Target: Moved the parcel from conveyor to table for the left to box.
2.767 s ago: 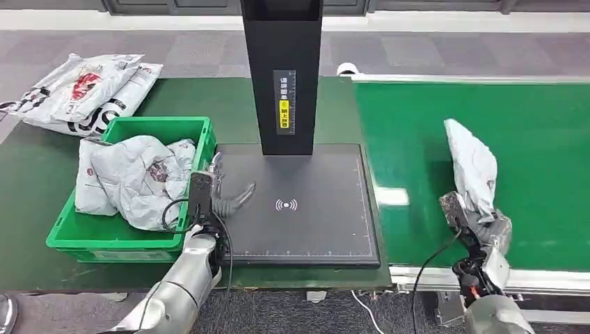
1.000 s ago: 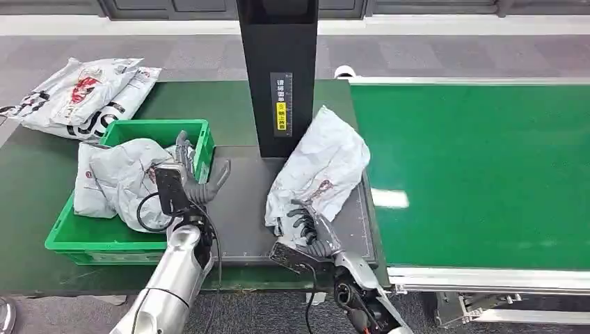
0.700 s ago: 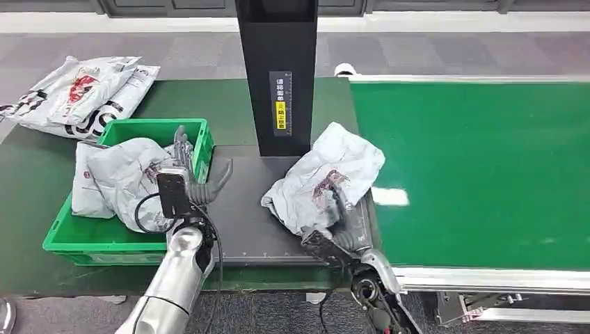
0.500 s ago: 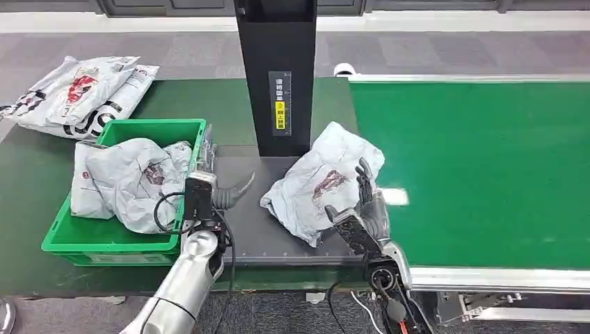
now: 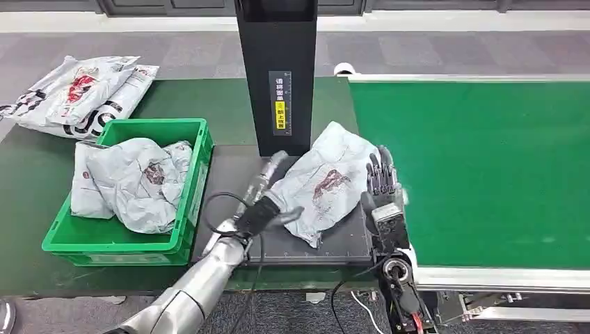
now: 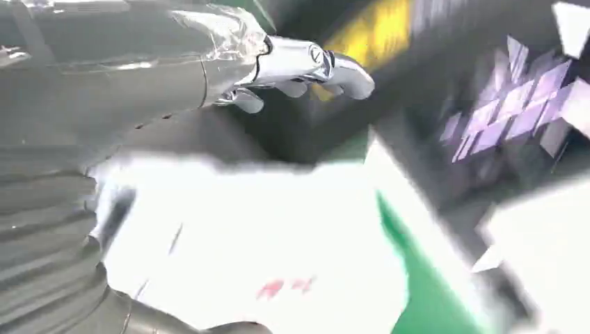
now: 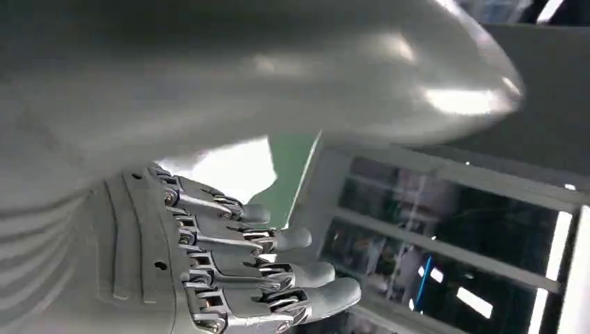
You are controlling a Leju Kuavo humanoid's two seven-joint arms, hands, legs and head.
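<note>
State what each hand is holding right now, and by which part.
The right hand holds nothing, fingers apart beside the parcel. The left hand reaches over the parcel's near-left edge; it does not grip yet.

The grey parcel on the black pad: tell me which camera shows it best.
The head view: the grey parcel lies whole on the black pad, between the left hand and the right hand. The left wrist view gives a blurred, washed-out white patch. The right wrist view shows a bright sliver.
</note>
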